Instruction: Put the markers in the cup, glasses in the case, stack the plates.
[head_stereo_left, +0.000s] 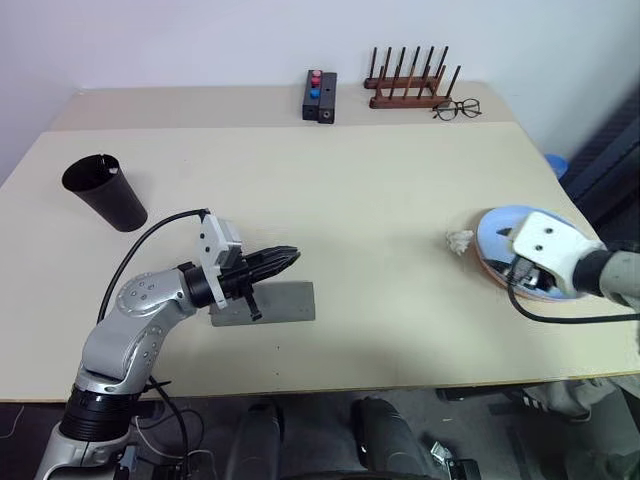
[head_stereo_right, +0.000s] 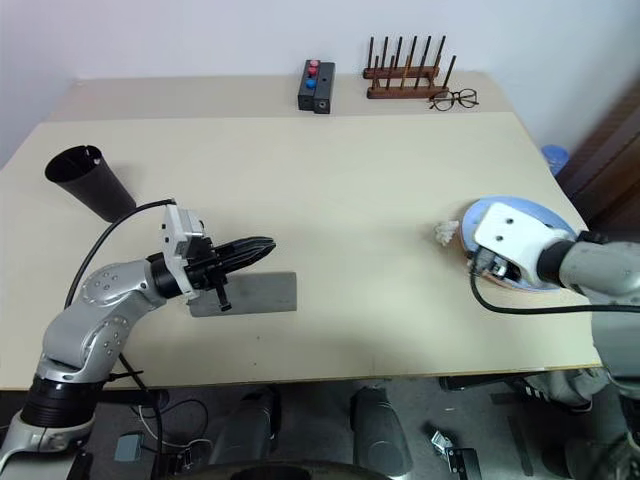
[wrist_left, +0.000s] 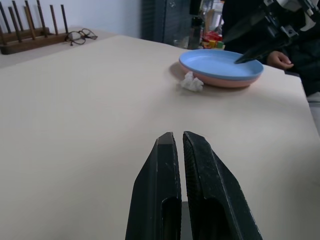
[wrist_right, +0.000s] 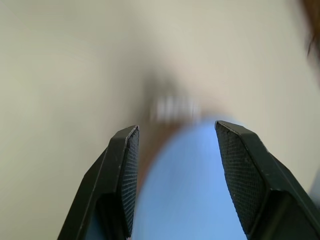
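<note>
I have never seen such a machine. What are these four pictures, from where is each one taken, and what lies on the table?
A two-armed humanoid robot. Two pictures come from cameras in its head, looking down on a beige table; two come from cameras on its wrists, looking along black fingers.

The left gripper is shut and empty, above a closed grey case. The right gripper is open, holding nothing, over a light blue plate stacked on a pink plate.

Also there: a black cup, a crumpled white scrap, a wooden rack, clear spectacles and a small black box with buttons.
</note>
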